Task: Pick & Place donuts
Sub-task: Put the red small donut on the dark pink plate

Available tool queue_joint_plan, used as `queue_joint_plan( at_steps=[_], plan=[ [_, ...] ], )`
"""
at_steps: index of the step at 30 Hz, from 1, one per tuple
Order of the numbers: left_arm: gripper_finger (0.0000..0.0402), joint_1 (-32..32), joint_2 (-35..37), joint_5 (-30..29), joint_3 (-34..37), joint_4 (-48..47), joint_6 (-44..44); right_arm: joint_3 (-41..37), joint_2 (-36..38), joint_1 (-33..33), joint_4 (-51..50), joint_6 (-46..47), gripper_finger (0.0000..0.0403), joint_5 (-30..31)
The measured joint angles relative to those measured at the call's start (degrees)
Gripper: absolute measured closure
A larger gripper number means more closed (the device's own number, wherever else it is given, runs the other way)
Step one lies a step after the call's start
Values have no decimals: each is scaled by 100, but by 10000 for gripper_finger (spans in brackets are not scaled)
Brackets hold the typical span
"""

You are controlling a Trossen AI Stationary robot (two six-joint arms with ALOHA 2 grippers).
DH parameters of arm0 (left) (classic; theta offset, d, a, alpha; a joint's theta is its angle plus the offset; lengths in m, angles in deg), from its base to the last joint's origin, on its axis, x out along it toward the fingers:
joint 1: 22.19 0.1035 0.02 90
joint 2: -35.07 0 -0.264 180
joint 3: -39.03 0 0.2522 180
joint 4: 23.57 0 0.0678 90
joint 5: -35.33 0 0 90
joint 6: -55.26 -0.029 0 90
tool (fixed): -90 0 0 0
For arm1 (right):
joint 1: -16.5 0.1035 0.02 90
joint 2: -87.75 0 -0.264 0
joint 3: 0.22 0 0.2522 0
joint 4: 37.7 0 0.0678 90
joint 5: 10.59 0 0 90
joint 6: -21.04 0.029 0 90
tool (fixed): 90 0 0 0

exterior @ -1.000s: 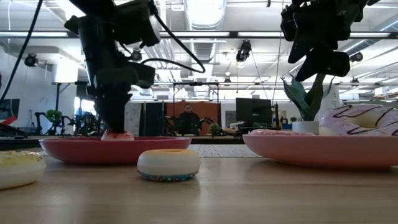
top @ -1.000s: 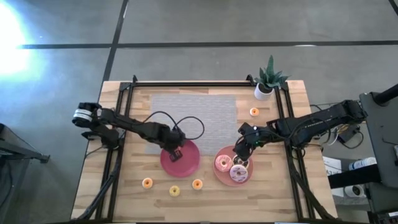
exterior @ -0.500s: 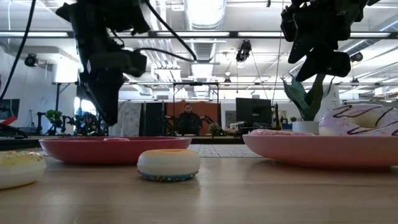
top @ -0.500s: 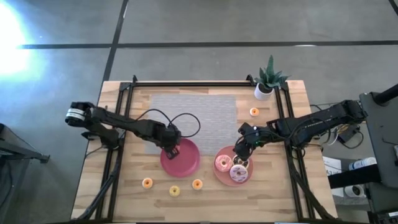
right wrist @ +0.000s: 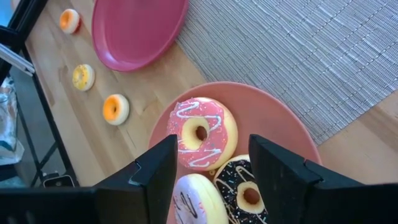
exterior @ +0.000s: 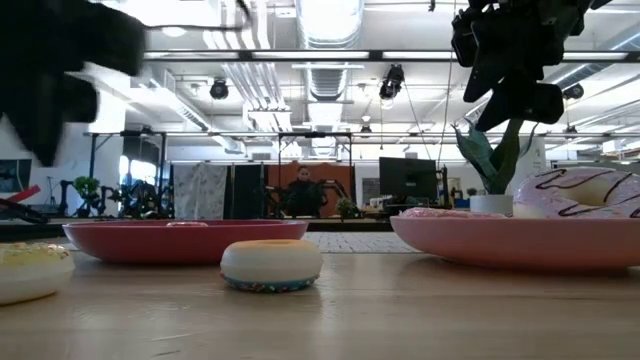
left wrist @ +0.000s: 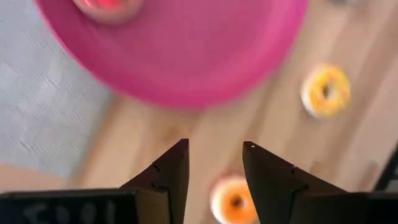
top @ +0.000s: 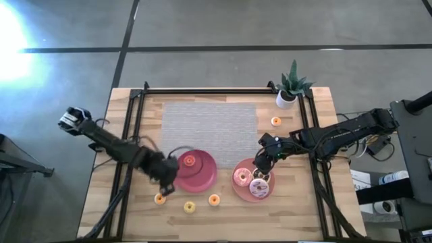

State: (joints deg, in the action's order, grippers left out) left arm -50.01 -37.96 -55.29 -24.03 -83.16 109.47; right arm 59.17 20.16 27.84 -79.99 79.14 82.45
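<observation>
My left gripper [top: 165, 188] is open and empty, well above the wood between the left pink plate [top: 206, 177] and an orange mini donut [top: 159, 198]. That donut shows between its fingers in the left wrist view [left wrist: 232, 200]. A red mini donut [top: 190, 160] lies on the left plate. My right gripper [top: 260, 165] is open and empty above the right plate [top: 237, 191]. That plate holds a pink sprinkled donut [right wrist: 202, 134], a white-pink one [right wrist: 194, 200] and a chocolate one [right wrist: 246, 190].
A yellow mini donut [top: 190, 206] and another orange one [top: 214, 199] lie on the wood near the front edge. One more orange mini [top: 275, 121] lies beside a potted plant [top: 291, 86] at the far right. A grey mat [top: 210, 123] covers the far middle.
My left gripper has let go of the red mini donut on the left plate and risen. It then swung toward the table's near-left, toward the orange mini donut. The red donut stays lying on the plate. My right gripper has kept still.
</observation>
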Motion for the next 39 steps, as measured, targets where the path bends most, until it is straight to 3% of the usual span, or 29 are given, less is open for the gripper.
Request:
queue_joint_plan(
  at_steps=[5, 8, 12, 20, 27, 35, 39],
  plan=[
    [278, -1344, -136, -797, -43, 434, 737, -2, -1, -4, 2, -117, 213, 10],
    [278, -1782, -354, -1058, -92, 339, 1543, -2, -1, -4, 2, -118, 213, 13],
    [278, -2058, -662, -1097, -144, 302, 2393, -2, -1, -4, 2, -137, 213, 21],
    [302, -2416, -1470, -938, -938, -55, 2392, -2, -1, -15, 38, -220, 213, 109],
    [328, -2867, -2245, -1430, -1774, -625, 2440, -4, -3, -13, 61, -126, 213, 109],
    [281, -3020, -2289, -1346, -1714, -754, 3375, -4, -3, -13, 63, -111, 213, 108],
    [262, -2943, -1889, -1475, -1698, -1542, 4209, -4, -3, -13, 87, -113, 213, 121]
  ],
)
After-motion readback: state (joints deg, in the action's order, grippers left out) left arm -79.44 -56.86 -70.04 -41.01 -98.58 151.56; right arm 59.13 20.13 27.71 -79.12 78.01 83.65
